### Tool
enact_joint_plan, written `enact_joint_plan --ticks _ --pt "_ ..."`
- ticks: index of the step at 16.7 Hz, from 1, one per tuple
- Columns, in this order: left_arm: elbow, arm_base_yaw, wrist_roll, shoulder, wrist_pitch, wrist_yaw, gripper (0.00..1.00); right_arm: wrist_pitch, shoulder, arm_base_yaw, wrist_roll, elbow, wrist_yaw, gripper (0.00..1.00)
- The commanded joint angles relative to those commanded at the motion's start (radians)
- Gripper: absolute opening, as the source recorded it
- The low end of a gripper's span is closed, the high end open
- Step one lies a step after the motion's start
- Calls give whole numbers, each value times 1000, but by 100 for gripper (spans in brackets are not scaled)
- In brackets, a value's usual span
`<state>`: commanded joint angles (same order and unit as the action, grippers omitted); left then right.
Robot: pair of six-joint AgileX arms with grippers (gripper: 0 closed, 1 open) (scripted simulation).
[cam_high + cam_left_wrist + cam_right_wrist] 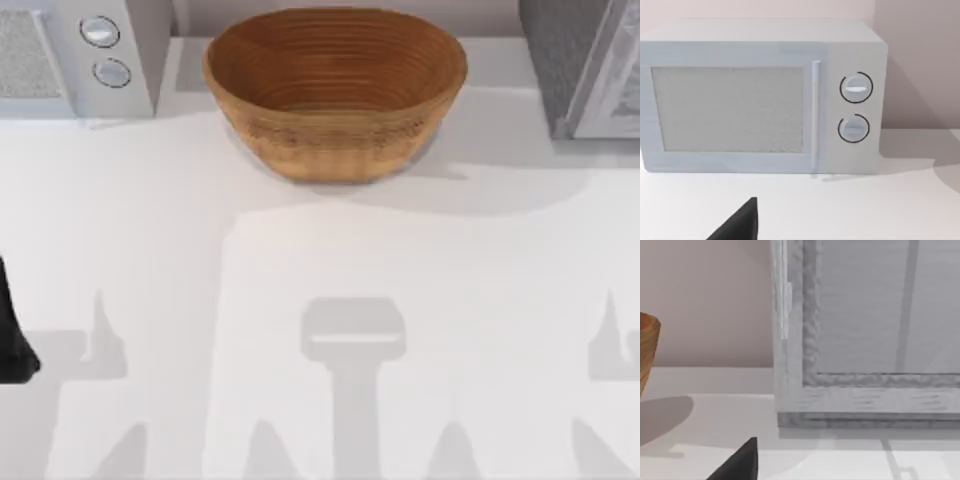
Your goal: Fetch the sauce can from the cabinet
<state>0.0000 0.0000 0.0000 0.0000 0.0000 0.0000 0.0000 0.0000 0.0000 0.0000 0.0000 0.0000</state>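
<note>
1. The left hand [15,345] is sitting at the far left edge of the top view, low over the counter [320,300]; too little of it is visible for me to tell whether it is wide or narrow. In the left wrist view a dark fingertip [740,225] is poking in at the lower left, facing the white appliance [760,100] with two round knobs.
2. In the right wrist view a dark fingertip [740,462] of the right hand is likewise showing at the lower left, pointing toward the cabinet [865,340]; its opening cannot be judged either.
3. The cabinet [580,65] is standing at the upper right of the top view, its pale framed door appearing closed. The sauce can is presumably sitting inside, behind that door.
4. The woven basket [335,90] is resting at the upper middle, between the appliance and the cabinet, and looking empty.
5. I judge the task to be only beginning: nothing is being gripped yet.
6. The next move is likely calling for the right arm, being nearer, to reach the door's edge and swing it open before any grasp of the can.
</note>
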Motion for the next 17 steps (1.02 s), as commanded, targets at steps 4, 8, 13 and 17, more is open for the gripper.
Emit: enact_joint_plan --ticks 4,8,13,17 --pt "0 0 0 0 0 0 100 -7 29 2 1 32 6 100" --pt "0 0 0 0 0 0 100 -57 192 23 4 223 34 100" --pt "0 0 0 0 0 0 100 -162 520 71 7 653 79 100" --pt "0 0 0 0 0 0 100 -253 804 112 10 1050 119 100"
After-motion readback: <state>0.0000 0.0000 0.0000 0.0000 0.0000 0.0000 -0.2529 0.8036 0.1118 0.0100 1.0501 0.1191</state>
